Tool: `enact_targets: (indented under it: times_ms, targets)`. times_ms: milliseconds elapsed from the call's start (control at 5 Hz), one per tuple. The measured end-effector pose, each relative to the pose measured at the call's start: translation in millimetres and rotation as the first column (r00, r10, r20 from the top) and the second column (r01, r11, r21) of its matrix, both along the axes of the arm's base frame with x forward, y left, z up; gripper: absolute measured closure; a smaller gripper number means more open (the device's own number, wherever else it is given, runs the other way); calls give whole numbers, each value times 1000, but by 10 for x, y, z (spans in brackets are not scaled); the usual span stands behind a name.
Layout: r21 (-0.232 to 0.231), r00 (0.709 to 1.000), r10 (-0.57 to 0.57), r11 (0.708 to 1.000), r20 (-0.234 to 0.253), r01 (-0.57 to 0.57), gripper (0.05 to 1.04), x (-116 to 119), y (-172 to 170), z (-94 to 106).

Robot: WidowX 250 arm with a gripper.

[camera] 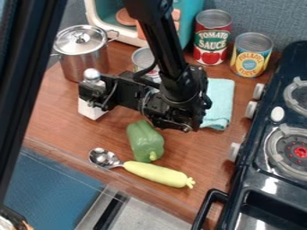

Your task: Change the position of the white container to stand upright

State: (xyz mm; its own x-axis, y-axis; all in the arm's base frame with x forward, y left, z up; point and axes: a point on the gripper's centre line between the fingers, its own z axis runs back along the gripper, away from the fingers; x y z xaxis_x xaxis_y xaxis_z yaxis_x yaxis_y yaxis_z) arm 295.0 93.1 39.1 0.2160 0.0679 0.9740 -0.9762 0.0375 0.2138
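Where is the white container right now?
In the camera view it's toward the left side of the wooden counter, right at the robot's hand, just below the lidded steel pot and up and left of the green pepper.

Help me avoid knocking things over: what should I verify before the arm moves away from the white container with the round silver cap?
1. White container upright, silver cap at the top: ok, as far as this angle shows.
2. Base fully settled on the brown wooden counter: cannot tell.
3. Container released by the black gripper: cannot tell; the gripper crosses its middle.
4. Gap to the shiny lidded metal pot behind: cannot tell; they overlap in this view.
5. Green toy pepper apart from the container: ok.
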Motion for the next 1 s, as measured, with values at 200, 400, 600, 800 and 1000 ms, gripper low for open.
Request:
enact_targets:
  times_ms: [200,400,600,800,1000]
  targets:
    - [-10,999,9,1000,43,-8,461,-4,-21,32]
    - [-55,992,26,998,122,-19,461,-24,-77,172]
    - [-85,984,46,996,172,-32,461,-29,-90,267]
    - [-109,979,65,993,194,-44,461,-55,-94,288]
    - [-112,979,66,993,195,-44,461,-59,-94,281]
